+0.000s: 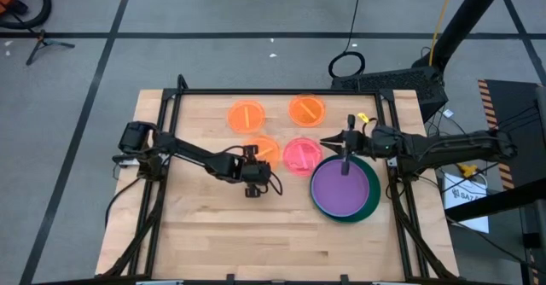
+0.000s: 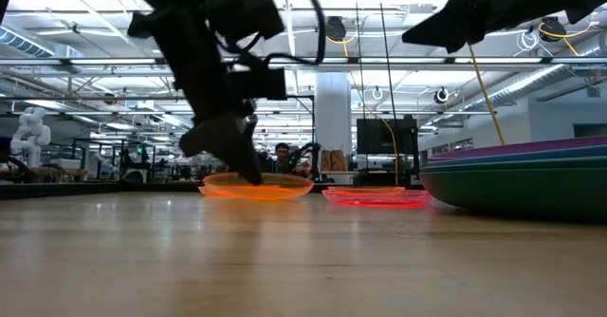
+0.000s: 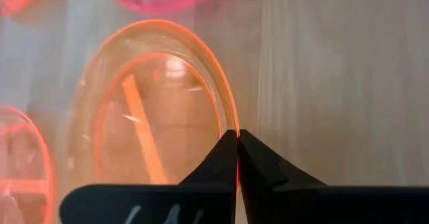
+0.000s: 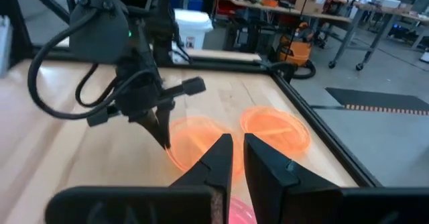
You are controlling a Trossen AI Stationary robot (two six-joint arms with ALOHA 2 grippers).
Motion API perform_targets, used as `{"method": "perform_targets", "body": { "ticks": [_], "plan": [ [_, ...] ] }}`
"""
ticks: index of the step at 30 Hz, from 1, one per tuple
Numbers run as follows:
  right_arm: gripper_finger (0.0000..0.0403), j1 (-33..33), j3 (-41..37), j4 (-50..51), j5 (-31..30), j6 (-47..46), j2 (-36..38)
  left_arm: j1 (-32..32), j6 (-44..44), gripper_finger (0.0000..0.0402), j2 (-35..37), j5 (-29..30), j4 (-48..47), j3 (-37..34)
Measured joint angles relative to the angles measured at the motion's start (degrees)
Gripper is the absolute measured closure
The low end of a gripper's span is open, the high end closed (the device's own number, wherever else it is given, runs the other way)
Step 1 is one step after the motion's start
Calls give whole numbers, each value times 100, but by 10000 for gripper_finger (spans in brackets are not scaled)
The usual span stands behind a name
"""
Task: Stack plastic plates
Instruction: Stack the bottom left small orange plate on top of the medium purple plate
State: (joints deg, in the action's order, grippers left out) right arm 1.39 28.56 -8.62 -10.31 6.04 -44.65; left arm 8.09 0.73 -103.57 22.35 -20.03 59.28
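The left claw [image 1: 253, 181] sits low near the middle of the pale wooden counter [image 1: 213, 234], its two dark fingers [image 3: 224, 158] pinched together on the rim of a small translucent orange round plastic plate [image 1: 264, 149], at that plate's six o'clock edge. The left wrist view shows the fingertips meeting with the thin orange rim caught between them; the low view shows the claw tip down at the plate's edge [image 2: 254, 188].

The right claw [image 1: 334, 140] hangs above the counter at about three o'clock from centre, pointing toward the middle, its fingers [image 4: 265, 160] close together with a narrow gap and holding nothing.

A small translucent pink round plastic plate [image 1: 302, 156] lies just beside the gripped orange one, at its three o'clock. Two more small translucent orange round plates lie toward twelve o'clock: one at the back left [image 1: 246, 115], one at the back right [image 1: 307, 110].

At the pink plate's four o'clock a stack rests on the counter: a medium purple round plastic plate [image 1: 341, 188] on top, a blue rim just under it, and a large dark green round plastic plate [image 1: 372, 201] at the bottom.
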Motion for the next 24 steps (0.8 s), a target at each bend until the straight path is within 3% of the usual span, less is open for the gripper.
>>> {"method": "perform_targets", "body": {
  "ticks": [9, 14, 17, 24],
  "plan": [
    [371, -147, 0, 43, 867, -118, 569, 231, -613, 397, 0, 24, -171, 1055],
    [371, -424, 0, 148, 907, -126, 853, 361, -797, 398, 0, 20, -111, 1489],
    [371, -607, 0, 201, 1035, -125, 1028, 454, -999, 398, 2, -6, 318, 1601],
    [371, -925, 0, 210, 1511, -106, 1365, 523, -1141, 398, 2, -657, 1619, 1605]
  ]
}}
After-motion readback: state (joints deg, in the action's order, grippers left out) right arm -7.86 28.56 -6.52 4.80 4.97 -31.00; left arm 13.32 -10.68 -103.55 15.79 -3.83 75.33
